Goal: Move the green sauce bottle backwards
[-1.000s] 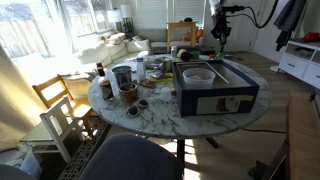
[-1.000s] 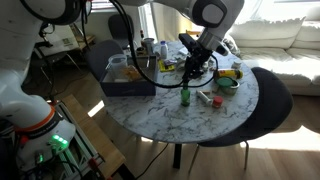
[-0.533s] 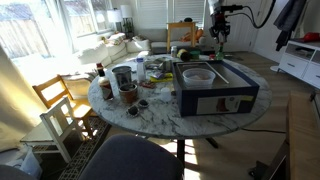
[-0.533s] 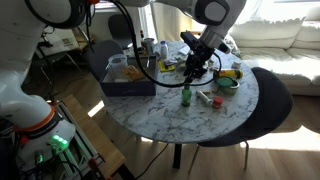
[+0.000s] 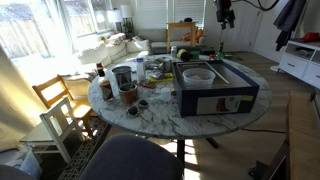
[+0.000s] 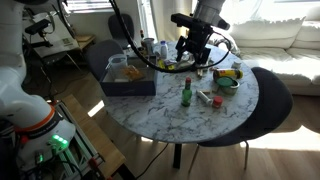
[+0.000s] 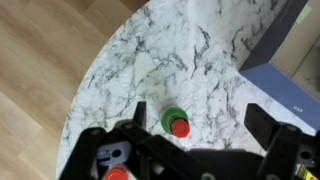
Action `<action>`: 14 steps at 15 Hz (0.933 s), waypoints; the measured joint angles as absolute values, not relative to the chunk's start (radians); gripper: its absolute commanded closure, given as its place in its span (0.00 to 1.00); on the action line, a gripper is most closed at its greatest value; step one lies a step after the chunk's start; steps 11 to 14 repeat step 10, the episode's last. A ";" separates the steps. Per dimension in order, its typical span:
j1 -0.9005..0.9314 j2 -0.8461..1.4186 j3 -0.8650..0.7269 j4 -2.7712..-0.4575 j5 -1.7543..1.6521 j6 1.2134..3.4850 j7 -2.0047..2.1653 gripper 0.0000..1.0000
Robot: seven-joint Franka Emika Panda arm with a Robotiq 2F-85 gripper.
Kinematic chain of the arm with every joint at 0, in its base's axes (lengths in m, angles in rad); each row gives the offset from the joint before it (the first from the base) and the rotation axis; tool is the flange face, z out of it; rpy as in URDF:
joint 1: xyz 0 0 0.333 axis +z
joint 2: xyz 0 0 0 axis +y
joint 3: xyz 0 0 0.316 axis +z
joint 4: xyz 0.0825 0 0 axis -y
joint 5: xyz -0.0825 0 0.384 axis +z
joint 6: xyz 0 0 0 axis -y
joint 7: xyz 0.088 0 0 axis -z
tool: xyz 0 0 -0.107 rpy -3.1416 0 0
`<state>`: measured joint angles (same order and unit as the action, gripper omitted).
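The green sauce bottle (image 6: 186,95) stands upright on the marble table (image 6: 170,115), slim and bright green with a red cap. In the wrist view the green sauce bottle (image 7: 176,124) is seen from above, between my fingers and far below them. My gripper (image 6: 192,48) hangs open well above the bottle and holds nothing. It reaches the top edge of an exterior view, where the gripper (image 5: 226,18) is high over the table's far side. In the wrist view the gripper (image 7: 195,125) has its jaws spread wide.
A big dark box (image 6: 128,76) with food lies next to the bottle; the same box (image 5: 213,88) fills the table's near side. A green bowl (image 6: 226,82), a small red-capped item (image 6: 207,98), cups and a brown bottle (image 5: 100,73) crowd the table. Chairs stand around it.
The gripper was shut on the green bottle a second ago. It has opened, let the bottle go and risen straight up. The bottle stays standing on the table.
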<state>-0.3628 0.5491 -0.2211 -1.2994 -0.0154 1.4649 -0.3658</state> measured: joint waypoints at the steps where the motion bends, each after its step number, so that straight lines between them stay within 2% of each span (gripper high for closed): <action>1: -0.353 0.509 -0.221 -1.340 -0.044 1.480 -0.406 0.00; 8: -0.326 0.258 -0.198 -1.624 -0.142 1.766 -0.571 0.00; 14: -0.326 0.217 -0.194 -1.670 -0.142 1.791 -0.577 0.00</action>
